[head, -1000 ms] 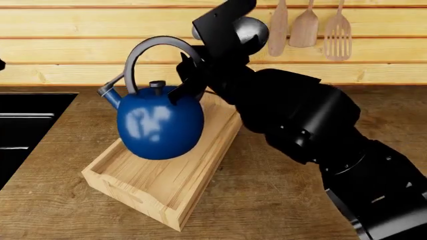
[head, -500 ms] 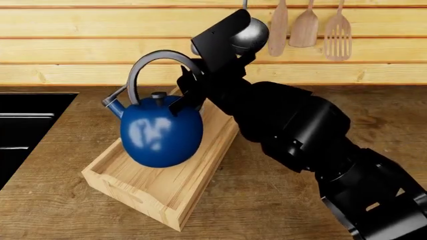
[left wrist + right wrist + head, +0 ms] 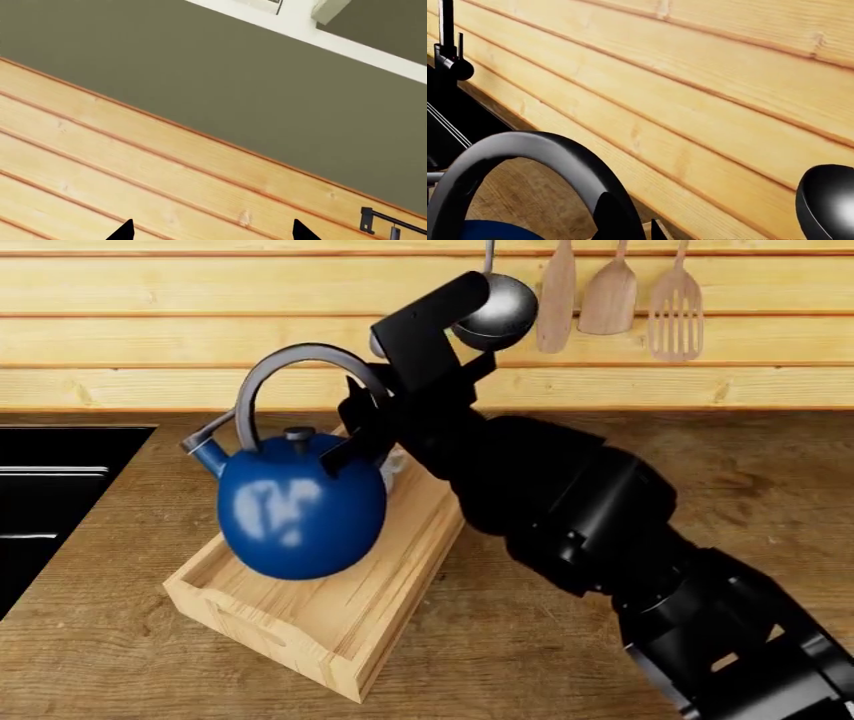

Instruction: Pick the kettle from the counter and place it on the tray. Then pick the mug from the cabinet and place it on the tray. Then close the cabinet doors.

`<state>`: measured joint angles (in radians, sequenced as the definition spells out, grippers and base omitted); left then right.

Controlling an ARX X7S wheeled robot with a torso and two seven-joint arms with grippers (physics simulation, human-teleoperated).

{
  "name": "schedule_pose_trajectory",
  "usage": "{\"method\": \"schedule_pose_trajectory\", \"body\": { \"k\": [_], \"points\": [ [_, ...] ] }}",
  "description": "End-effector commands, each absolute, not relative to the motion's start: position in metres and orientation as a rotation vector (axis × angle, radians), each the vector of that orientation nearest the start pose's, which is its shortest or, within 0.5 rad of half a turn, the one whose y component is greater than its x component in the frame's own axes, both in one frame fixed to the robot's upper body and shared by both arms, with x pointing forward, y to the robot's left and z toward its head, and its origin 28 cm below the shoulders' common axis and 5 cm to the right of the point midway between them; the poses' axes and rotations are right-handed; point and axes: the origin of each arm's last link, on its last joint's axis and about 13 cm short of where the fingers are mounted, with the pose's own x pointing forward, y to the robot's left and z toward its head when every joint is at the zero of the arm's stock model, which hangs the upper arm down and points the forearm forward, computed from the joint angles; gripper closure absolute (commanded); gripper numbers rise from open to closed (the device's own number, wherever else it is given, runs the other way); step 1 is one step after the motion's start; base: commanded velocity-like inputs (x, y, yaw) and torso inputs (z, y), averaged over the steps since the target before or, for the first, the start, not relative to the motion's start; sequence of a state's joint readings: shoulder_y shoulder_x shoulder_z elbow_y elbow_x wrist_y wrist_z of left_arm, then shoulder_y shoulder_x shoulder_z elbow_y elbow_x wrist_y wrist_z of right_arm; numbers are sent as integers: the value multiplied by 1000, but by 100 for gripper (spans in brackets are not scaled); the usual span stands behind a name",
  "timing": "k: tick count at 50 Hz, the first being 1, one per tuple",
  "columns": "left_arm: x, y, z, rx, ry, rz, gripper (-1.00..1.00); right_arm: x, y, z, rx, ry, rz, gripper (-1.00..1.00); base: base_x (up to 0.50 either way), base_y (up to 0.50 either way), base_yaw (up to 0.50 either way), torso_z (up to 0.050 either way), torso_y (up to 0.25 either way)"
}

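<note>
The blue kettle (image 3: 300,510) hangs by its black arched handle (image 3: 287,365) from my right gripper (image 3: 367,425), which is shut on the handle's right side. It hangs over the far-left part of the pale wooden tray (image 3: 334,625) with its spout pointing left. I cannot tell if it touches the tray. The tray lies askew on the brown counter (image 3: 534,640). The right wrist view shows the handle (image 3: 540,155) running into my right gripper (image 3: 640,230), with a bit of blue body (image 3: 487,231). My left gripper (image 3: 213,232) is open, facing the wall. The mug is out of view, but part of the cabinet shows in the left wrist view.
A black sink (image 3: 54,490) is set in the counter at the left, and its faucet (image 3: 447,50) shows in the right wrist view. A ladle (image 3: 497,305) and wooden utensils (image 3: 614,290) hang on the plank wall behind my right arm.
My right gripper has carried the kettle lower and a little to the left over the tray. The tray has not moved.
</note>
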<state>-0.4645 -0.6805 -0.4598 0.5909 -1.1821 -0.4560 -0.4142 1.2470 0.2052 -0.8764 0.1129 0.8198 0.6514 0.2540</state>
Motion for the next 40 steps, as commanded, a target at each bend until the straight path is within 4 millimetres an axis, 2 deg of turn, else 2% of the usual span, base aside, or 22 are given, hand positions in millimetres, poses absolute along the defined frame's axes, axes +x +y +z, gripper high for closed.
{"method": "schedule_pose_trajectory", "body": {
  "k": [1, 25, 26, 40],
  "points": [
    [204, 318, 222, -322, -335, 34, -100, 340, 1, 256, -280, -109, 560, 100, 0, 16, 21, 0, 0],
    [204, 319, 221, -328, -334, 37, -100, 334, -5, 239, -321, -62, 596, 100, 0, 1, 2, 0, 0],
    [204, 319, 221, -329, -334, 37, -100, 333, -5, 239, -327, -61, 601, -100, 0, 0, 0, 0, 0],
    [203, 319, 221, -330, -338, 39, -100, 322, -12, 243, -366, -58, 624, -100, 0, 0, 0, 0, 0]
  ]
}}
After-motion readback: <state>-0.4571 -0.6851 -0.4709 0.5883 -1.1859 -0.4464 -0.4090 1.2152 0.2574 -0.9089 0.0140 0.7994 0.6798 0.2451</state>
